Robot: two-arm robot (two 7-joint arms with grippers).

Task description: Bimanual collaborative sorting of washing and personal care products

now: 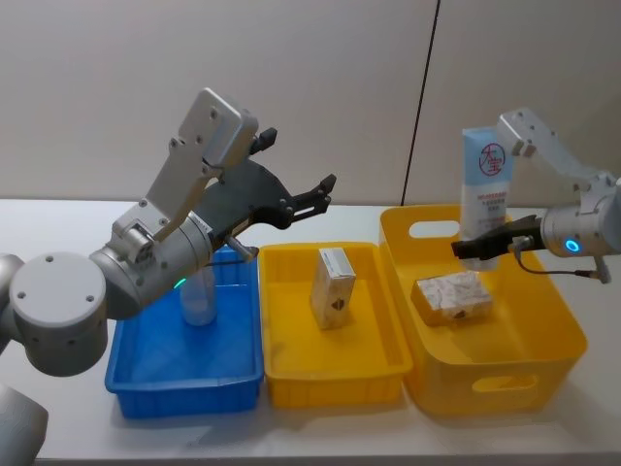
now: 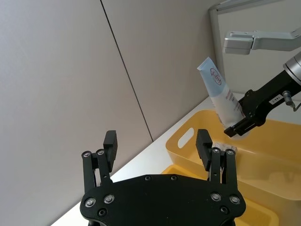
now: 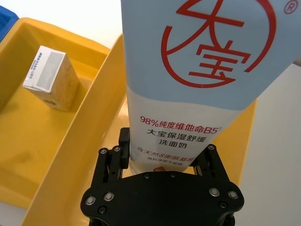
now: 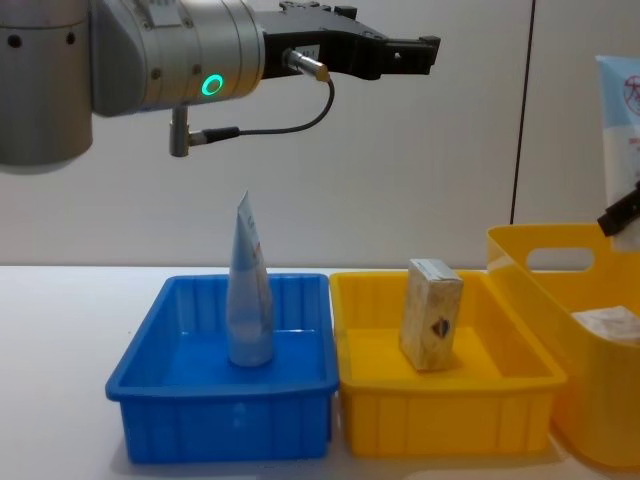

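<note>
carton (image 1: 333,287) obstructs yellow tray (image 1: 291,374)

- Tube in the blue tray (image 1: 198,296): in the head view the left arm (image 1: 146,252) covers its upper part; its print cannot be read.
- Held tube (image 4: 622,120): the chest view's right edge cuts it off; in the right wrist view its top is cut off too.
- Right gripper (image 4: 622,212): a dark sliver at the chest view's right edge.
- Carton in the yellow basket (image 1: 449,297): emblem too small to tell; in the chest view the basket wall (image 4: 530,300) hides its lower part.
</note>
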